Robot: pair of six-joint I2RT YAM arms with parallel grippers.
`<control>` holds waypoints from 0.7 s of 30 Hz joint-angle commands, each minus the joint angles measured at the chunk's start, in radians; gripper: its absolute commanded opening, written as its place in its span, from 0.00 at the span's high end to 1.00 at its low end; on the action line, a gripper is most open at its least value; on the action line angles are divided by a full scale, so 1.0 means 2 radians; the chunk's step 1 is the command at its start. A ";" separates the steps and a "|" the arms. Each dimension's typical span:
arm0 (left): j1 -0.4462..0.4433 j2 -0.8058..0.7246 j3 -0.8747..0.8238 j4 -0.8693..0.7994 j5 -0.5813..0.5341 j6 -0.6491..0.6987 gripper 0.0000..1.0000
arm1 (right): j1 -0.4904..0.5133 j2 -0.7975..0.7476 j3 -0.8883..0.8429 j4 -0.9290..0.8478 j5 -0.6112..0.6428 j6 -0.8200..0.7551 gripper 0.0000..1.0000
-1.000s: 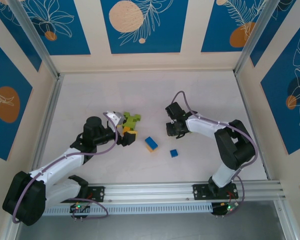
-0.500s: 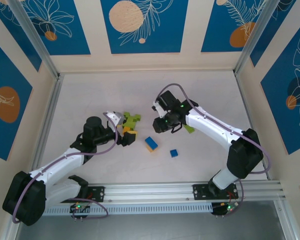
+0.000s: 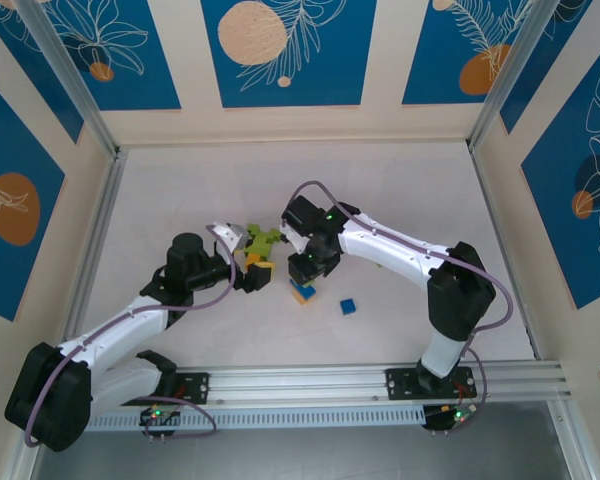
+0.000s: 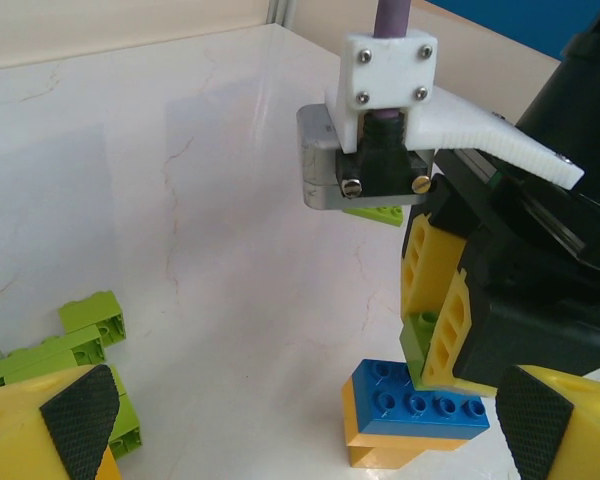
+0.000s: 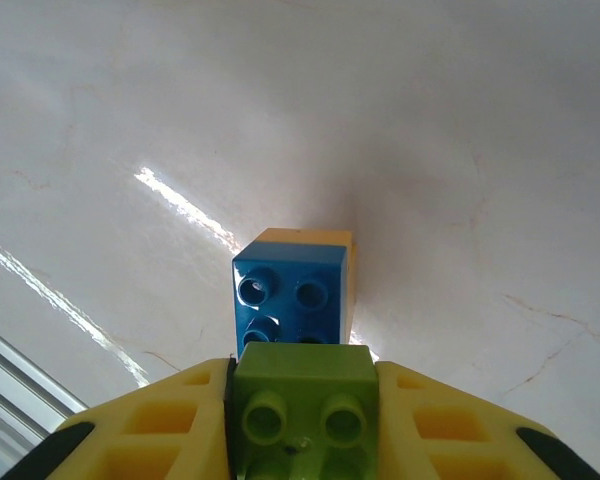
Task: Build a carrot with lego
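From above, the left gripper [image 3: 252, 265] is held above the tabletop [image 3: 400, 190], just beside a cluster of lime green bricks [image 3: 263, 240]. The right gripper [image 3: 305, 270] reaches across to the middle and hangs directly over a blue-topped orange brick [image 3: 302, 292]. A small blue brick [image 3: 348, 306] lies apart, nearer the arm bases.

The left wrist camera shows its own gripper spread wide, its black-padded fingers [image 4: 80, 418] at the two lower corners of the frame with nothing between them. The green cluster lies by the left-hand finger. Ahead, the right gripper's yellow fingers are clamped on a single lime green brick [image 4: 416, 350], whose lower edge sits at the studded top of the blue-topped brick; whether the two touch cannot be told. Another green piece [image 4: 375, 213] peeks from behind that arm's white mount.

The right wrist camera shows the lime green brick pinched between its yellow fingers, studs towards the lens, with the blue-topped brick right beyond it on the pale tabletop.
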 commanded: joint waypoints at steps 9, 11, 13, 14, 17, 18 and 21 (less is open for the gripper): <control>0.001 -0.011 0.012 0.008 0.010 0.007 0.00 | 0.007 0.000 -0.011 0.012 -0.005 0.008 0.68; 0.000 -0.012 0.012 0.008 0.010 0.007 0.01 | 0.008 0.000 -0.016 0.018 -0.006 0.011 0.68; 0.001 -0.011 0.012 0.008 0.010 0.007 0.01 | 0.009 0.000 -0.020 0.023 -0.005 0.014 0.68; 0.001 -0.011 0.012 0.008 0.011 0.007 0.01 | 0.010 -0.001 -0.022 0.025 -0.003 0.016 0.68; 0.001 -0.010 0.012 0.009 0.012 0.006 0.00 | 0.012 -0.003 -0.030 0.036 -0.005 0.020 0.69; 0.001 -0.010 0.012 0.009 0.013 0.006 0.01 | 0.013 -0.003 -0.032 0.037 -0.005 0.021 0.69; 0.000 -0.010 0.012 0.009 0.013 0.006 0.00 | 0.017 0.000 -0.036 0.041 -0.004 0.023 0.69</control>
